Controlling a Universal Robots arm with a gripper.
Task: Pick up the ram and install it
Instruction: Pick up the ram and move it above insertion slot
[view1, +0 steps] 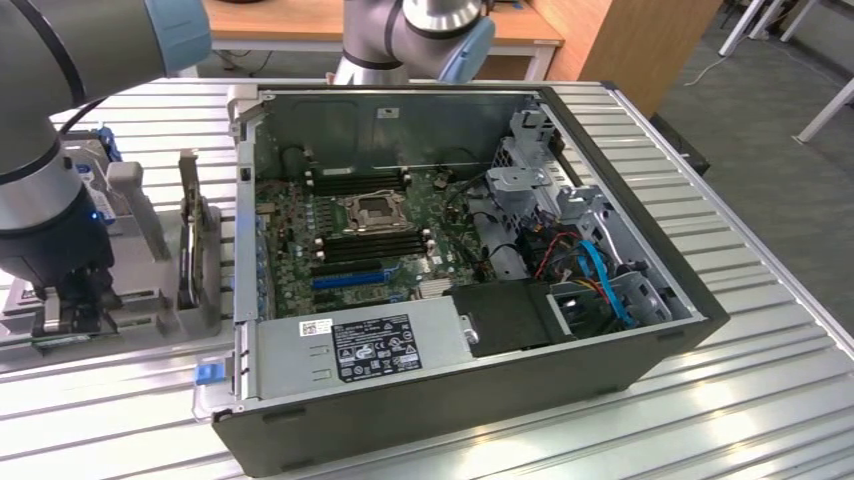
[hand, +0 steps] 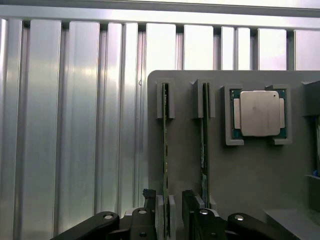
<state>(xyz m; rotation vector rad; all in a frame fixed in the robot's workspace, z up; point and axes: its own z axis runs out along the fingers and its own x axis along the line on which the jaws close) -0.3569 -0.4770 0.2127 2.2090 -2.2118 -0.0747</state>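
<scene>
Two ram sticks stand on edge in slots of a grey holder tray (hand: 250, 175). One ram (hand: 165, 150) has my gripper (hand: 170, 216) over its near end, open, with a dark finger (hand: 149, 219) on each side and apart from the board. The other ram (hand: 204, 150) stands parallel beside it. In the exterior view my gripper (view1: 70, 305) hangs low over the tray (view1: 134, 330) at that view's left, beside the open computer case (view1: 641, 340). The motherboard (view1: 360, 230) lies inside the case, with black memory slots (view1: 367, 246) near the processor socket.
A square silver processor (hand: 259, 113) sits in a pocket of the tray, beyond the second stick. Upright grey holders (view1: 194, 250) stand between my gripper and the case wall. The power supply (view1: 360, 345) lies along the case's near side. A ribbed metal table (hand: 75, 125) lies underneath.
</scene>
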